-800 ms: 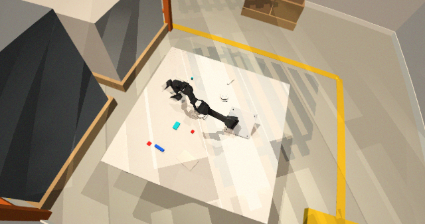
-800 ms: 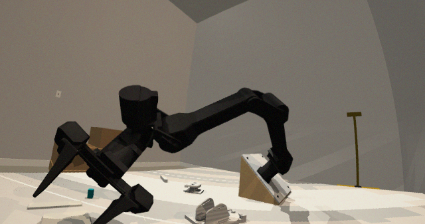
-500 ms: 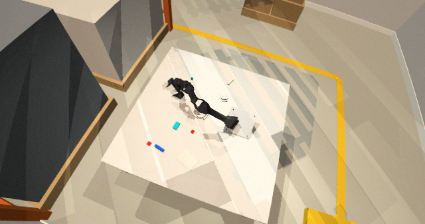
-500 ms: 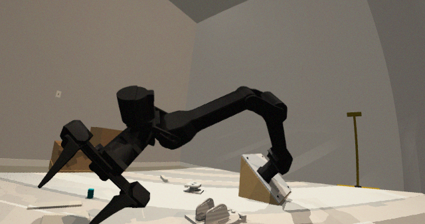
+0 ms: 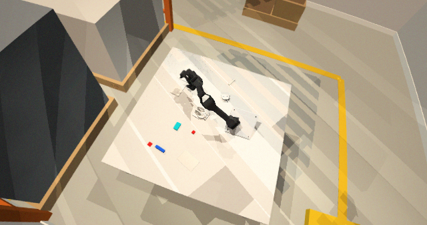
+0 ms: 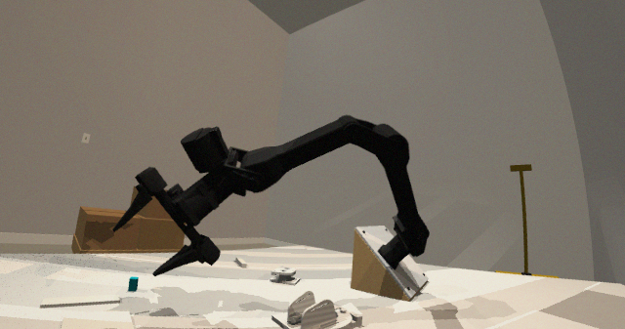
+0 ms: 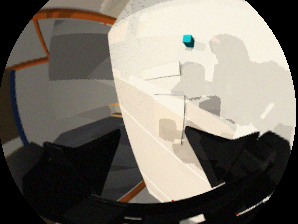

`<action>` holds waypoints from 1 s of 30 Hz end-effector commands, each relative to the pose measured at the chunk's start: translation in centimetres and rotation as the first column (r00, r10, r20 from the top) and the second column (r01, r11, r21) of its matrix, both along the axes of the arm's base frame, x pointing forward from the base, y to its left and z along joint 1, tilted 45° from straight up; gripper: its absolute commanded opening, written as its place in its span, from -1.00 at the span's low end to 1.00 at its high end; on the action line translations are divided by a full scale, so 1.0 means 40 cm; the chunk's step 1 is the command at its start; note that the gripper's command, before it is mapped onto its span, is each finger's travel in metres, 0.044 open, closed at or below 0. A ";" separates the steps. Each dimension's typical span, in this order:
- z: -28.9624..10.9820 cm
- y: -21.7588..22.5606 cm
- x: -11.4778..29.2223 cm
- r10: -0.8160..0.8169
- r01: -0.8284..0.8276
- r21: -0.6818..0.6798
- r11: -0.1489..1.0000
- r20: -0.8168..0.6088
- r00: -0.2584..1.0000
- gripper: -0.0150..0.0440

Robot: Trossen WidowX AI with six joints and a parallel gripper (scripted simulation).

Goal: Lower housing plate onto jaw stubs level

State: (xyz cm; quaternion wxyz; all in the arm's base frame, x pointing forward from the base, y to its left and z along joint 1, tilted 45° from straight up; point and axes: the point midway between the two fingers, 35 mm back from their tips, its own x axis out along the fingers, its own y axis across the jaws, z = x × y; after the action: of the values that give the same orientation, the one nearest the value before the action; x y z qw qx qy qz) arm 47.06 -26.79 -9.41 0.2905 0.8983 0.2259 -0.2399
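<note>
My gripper (image 5: 184, 81) (image 6: 135, 252) (image 7: 153, 131) is wide open and empty, above the table at the arm's far end. A white assembly (image 5: 200, 113) (image 6: 324, 314) with upright rounded fins sits on the table beneath the arm's middle, well away from the fingers. A smaller white assembly (image 5: 225, 97) (image 6: 284, 275) sits behind it, with a flat base and a part on top. Neither shows in the wrist view. Which part is the housing plate, and whether it sits level on the jaw stubs, is too small to tell.
A small teal cube (image 6: 133, 284) (image 7: 188, 40) and a pale strip (image 6: 80, 302) lie near the gripper. A thin stick (image 5: 231, 82) (image 6: 240, 262) lies further back. A teal block (image 5: 177, 126), a blue bar (image 5: 160, 149) and red cubes lie on the table. The arm's tilted base plate (image 5: 247, 126) stands right.
</note>
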 end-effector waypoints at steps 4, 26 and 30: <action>-0.054 -0.066 -0.125 0.031 -0.044 -0.121 0.992 -0.106 0.994 1.00; -0.166 -0.093 -0.528 0.318 -0.413 -0.186 0.891 -0.391 0.863 1.00; -0.170 -0.077 -0.599 0.395 -0.492 -0.159 0.856 -0.412 0.821 1.00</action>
State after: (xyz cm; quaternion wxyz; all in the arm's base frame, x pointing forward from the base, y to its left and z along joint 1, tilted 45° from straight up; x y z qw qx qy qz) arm 25.58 -30.36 -16.16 0.4034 0.7315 0.4141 -0.3616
